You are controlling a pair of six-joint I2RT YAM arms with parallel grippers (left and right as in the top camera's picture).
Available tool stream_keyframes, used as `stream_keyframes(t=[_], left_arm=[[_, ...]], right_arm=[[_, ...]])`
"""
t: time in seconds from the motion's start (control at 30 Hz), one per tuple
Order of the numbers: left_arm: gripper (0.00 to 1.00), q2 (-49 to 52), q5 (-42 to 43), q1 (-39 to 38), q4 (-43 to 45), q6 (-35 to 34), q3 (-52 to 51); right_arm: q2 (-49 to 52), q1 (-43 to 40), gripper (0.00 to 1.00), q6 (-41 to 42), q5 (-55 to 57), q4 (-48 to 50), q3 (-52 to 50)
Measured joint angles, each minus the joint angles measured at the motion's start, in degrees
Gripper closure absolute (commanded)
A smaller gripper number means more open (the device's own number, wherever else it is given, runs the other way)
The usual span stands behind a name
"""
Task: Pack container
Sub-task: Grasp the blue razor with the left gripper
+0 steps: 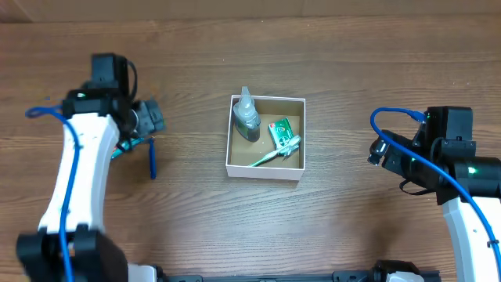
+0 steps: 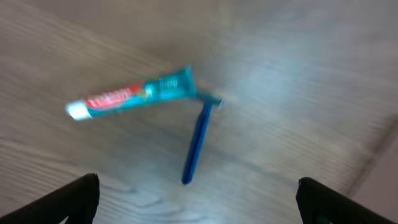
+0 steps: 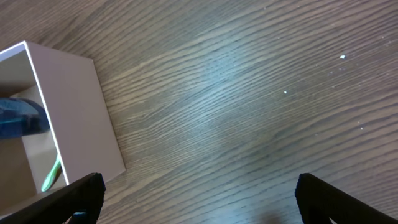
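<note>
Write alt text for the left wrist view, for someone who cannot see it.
A toothpaste tube and what looks like a blue razor lie on the wooden table, the razor's head close by the tube's teal end. The picture is blurred; the left gripper hangs above them, jaws wide apart and empty, their dark tips in the bottom corners.

1. The table (image 1: 352, 63) is seen as brown wood with a fine, streaked grain and a soft sheen where light is caught.
2. The box (image 1: 264, 172) is made of cardboard: smooth matt white on the outer walls, plain brown inside.
3. The bottle (image 1: 247, 121) is shown as clear, glossy plastic.
4. The toothpaste tube (image 2: 134, 94) is finished in shiny printed plastic.
5. The razor (image 2: 197, 143) is seen as smooth blue plastic.
6. The arm covers (image 1: 94, 133) are moulded in smooth white plastic.
</note>
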Motion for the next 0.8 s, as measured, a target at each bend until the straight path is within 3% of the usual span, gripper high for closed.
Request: stream_keyframes(t=[0.1,0.27,0.4,0.47,0.53,0.6,0.67,0.8], left_arm=[[0.0,8.57,2.4,0.15,5.49,0.22,-7.41],[0.0,18.43,4.48,0.15,9.11,0.46,-8.22],[0.02,19.45,6.25,0.26,10.93,2.6,-8.13],[0.16,19.65,6.27,0.26,10.97,3.34,-7.98],[0.4,19.82,6.32,0.26,10.99,3.78,-7.69],[0.52,19.93,6.27,0.26,10.67,4.22,-7.52],[0.7,20.15,6.4,0.26,9.73,4.59,-7.26],[0.83,20.2,6.4,0.26,9.05,4.9,-7.21]], right_arm=[[0.0,0.0,0.0,0.0,0.0,-0.02,0.0],[0.0,0.0,0.0,0.04,0.0,0.0,0.0],[0.0,0.0,0.0,0.0,0.0,0.0,0.0],[0.0,0.0,0.0,0.02,0.0,0.0,0.0],[0.0,0.0,0.0,0.02,0.0,-0.02,0.0],[0.0,0.0,0.0,0.02,0.0,-0.02,0.0],[0.0,0.0,0.0,0.04,0.0,-0.02,0.0],[0.0,0.0,0.0,0.02,0.02,0.0,0.0]])
